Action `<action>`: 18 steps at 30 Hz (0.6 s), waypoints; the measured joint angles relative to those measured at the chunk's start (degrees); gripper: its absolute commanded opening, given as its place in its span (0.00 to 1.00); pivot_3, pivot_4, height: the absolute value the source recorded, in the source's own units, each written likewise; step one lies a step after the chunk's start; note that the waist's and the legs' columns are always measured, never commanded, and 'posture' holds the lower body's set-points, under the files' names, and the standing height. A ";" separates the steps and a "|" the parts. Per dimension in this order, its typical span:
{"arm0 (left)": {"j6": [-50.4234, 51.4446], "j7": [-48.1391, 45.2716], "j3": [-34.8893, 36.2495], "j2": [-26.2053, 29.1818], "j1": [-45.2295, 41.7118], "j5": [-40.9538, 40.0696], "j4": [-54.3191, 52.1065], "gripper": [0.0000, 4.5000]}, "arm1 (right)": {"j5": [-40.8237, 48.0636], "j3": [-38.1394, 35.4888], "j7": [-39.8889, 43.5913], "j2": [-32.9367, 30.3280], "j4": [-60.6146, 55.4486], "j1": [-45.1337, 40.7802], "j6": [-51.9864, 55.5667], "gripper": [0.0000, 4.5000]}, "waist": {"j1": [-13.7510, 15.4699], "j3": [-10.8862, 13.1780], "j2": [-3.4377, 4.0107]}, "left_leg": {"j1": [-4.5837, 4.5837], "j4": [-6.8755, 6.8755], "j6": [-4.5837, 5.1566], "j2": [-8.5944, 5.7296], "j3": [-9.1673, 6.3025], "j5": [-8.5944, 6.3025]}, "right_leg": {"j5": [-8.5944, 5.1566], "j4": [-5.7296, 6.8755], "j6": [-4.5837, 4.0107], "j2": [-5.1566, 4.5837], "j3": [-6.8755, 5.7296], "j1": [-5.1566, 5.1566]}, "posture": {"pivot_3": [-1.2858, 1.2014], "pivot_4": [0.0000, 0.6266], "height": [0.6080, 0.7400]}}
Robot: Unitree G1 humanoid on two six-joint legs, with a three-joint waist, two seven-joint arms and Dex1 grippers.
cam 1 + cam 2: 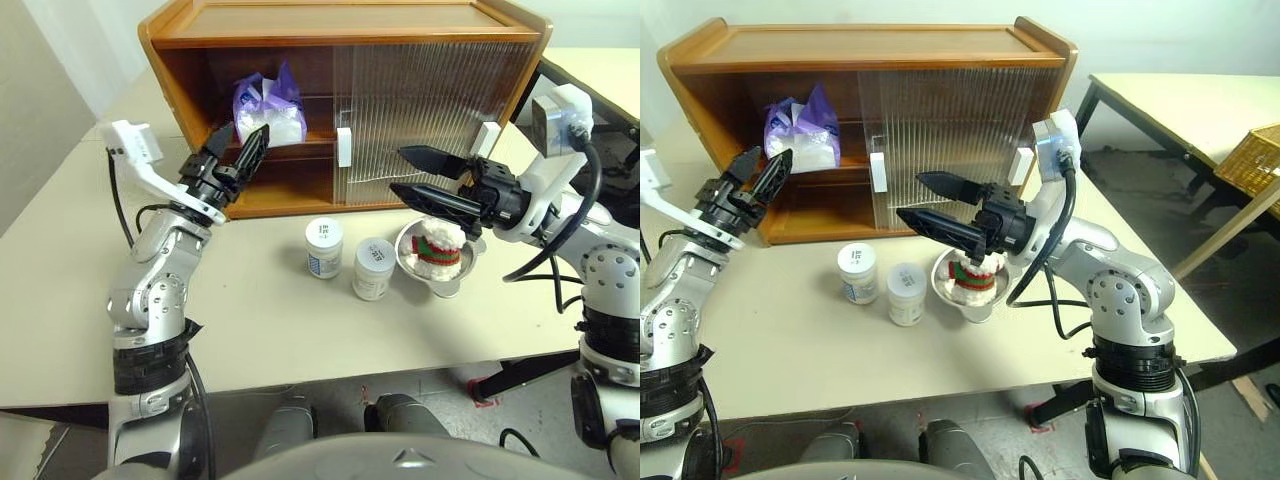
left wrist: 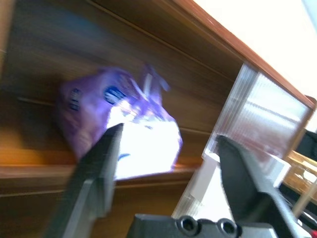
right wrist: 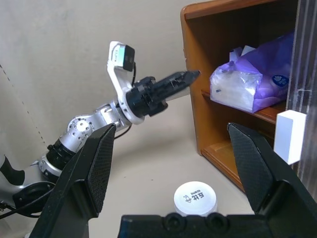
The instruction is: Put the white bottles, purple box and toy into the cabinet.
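On upper shelf of the cabinet (image 1: 250,40), at its open left side, lies the purple box (image 1: 268,108), already inside. Just before it hangs the left gripper (image 1: 240,148), fingers parted and empty, apart from the box; better to draw it clear of the shelf edge without catching the tissue. On the table (image 1: 60,250) before the cabinet, two white bottles (image 1: 323,246) stand upright, near each other but not touching. Just right of them sits the toy (image 1: 438,247) inside a metal bowl (image 1: 452,275). Above the toy hovers the right gripper (image 1: 412,172), fingers spread wide, holding nothing. For next step, probably to come down over the toy or nearer bottle, close around the middle, lift straight, then carry leftward to the open side, since the ribbed door (image 1: 420,110) covers the right half
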 measured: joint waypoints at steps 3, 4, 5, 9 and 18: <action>0.00 -0.20 -1.83 0.01 -0.15 1.54 1.37 0.37 | 0.00 0.00 -0.02 0.00 -0.01 0.00 0.00 1.00 | -0.03 0.00 0.00 | -0.01 0.00 0.00 0.01 0.00 0.00 | 0.00 0.00 -0.01 -0.05 0.01 -0.01 | 0.48 0.06 1.00; -0.11 -0.14 -2.33 0.01 -0.54 2.68 2.41 0.30 | -0.01 -0.01 -0.03 0.00 -0.02 0.00 0.00 1.00 | -0.03 0.00 0.00 | -0.01 0.00 0.00 0.02 -0.01 0.00 | 0.00 0.00 0.00 -0.06 0.00 -0.01 | 0.48 0.06 1.00; -0.18 0.12 -2.89 0.01 -1.24 3.70 3.94 0.22 | -0.01 0.00 -0.06 0.00 -0.02 0.00 0.00 1.00 | 0.00 0.00 0.00 | -0.01 0.00 0.01 0.02 -0.01 0.01 | 0.01 0.00 -0.01 -0.06 -0.01 -0.01 | 0.48 0.06 1.00; -1.85 1.04 -4.36 -0.64 -4.89 8.12 10.25 0.01 | -0.01 -0.01 -0.18 0.00 -0.10 0.03 0.00 1.00 | -0.05 0.00 0.00 | -0.02 0.00 0.02 0.06 -0.01 0.01 | 0.03 0.00 -0.01 -0.08 0.00 -0.01 | 0.48 0.07 1.00; -8.18 2.98 -5.82 -3.71 -9.91 15.22 21.04 0.01 | 0.00 -0.04 -0.66 0.00 -0.21 0.15 0.00 1.00 | -0.21 0.00 0.00 | -0.03 -0.01 0.03 -0.01 0.01 0.01 | 0.05 -0.01 0.13 -0.03 0.00 -0.02 | 0.48 0.07 1.00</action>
